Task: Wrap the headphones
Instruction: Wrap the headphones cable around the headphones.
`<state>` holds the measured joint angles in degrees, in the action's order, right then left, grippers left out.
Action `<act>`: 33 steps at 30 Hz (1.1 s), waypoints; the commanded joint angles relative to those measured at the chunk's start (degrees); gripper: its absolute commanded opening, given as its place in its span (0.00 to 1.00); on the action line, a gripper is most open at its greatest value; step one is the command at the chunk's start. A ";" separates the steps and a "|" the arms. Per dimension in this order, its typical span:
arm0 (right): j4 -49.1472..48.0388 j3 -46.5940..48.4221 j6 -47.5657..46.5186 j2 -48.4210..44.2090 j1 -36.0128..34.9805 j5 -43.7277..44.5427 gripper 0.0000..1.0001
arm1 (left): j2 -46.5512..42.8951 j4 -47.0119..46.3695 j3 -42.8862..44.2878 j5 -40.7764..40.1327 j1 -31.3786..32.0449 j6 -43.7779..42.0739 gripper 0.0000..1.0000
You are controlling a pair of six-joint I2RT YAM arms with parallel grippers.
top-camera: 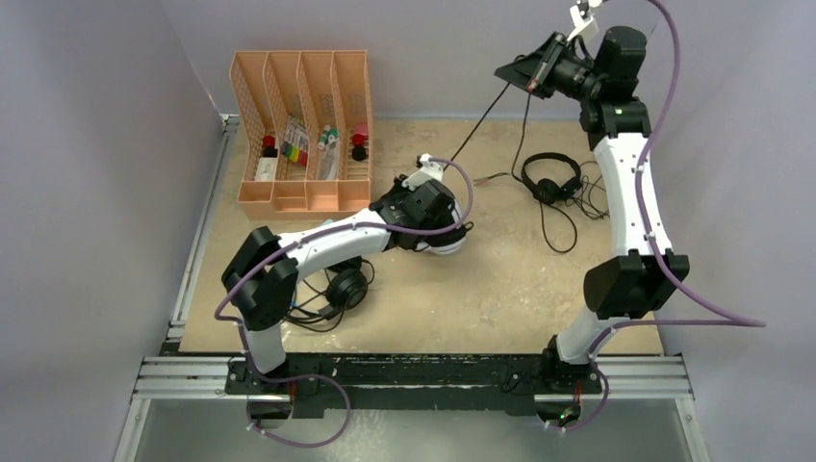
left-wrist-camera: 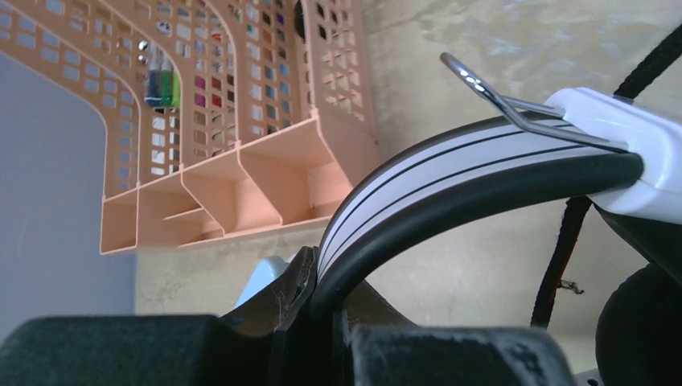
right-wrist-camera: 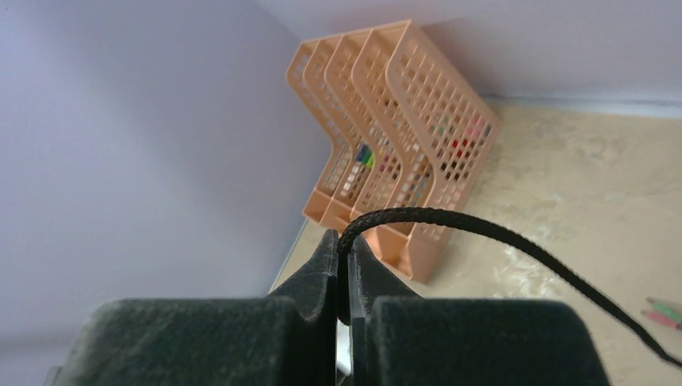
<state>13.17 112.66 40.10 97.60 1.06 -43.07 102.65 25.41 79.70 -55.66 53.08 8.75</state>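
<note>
Now 3 headphones (top-camera: pixel 551 178); L fingers (left-wrist-camera: pixel 277 312) clamp white headband (left-wrist-camera: pixel 450 161), R fingers (right-wrist-camera: pixel 318 273) pinch cable (right-wrist-camera: pixel 499 233).

A peach slotted file rack (top-camera: pixel 303 200) stands far left on the tan table (top-camera: pixel 500 289), holding what may be markers (top-camera: pixel 296 144).

The headband (left-wrist-camera: pixel 450 169) is smooth glossy plastic with a metal wire (left-wrist-camera: pixel 482 85); the cable (right-wrist-camera: pixel 499 231) is matt braided cloth.

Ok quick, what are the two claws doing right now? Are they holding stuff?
The left gripper is shut on the white headset, by its band.
The right gripper is shut on a black cable.
</note>
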 commanded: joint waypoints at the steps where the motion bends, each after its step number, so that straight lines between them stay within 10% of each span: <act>1: -7.31 -4.00 6.28 -6.62 -1.37 1.32 0.00 | 2.00 -0.18 4.71 -4.56 -5.53 4.79 0.00; 12: -5.01 -13.85 3.15 -17.28 -4.39 3.95 0.00 | -2.89 -4.23 0.64 1.95 -13.13 15.28 0.00; 24: -15.91 -38.65 9.89 -30.10 -13.50 7.06 0.00 | 9.82 9.12 28.58 0.99 -18.05 32.04 0.00; 33: -27.43 -60.41 20.83 -37.75 -18.51 11.12 0.00 | 5.24 -5.32 31.84 24.22 -23.32 39.74 0.00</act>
<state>-5.58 57.54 54.87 62.15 -16.05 -32.53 114.39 33.63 109.93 -43.90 33.54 41.12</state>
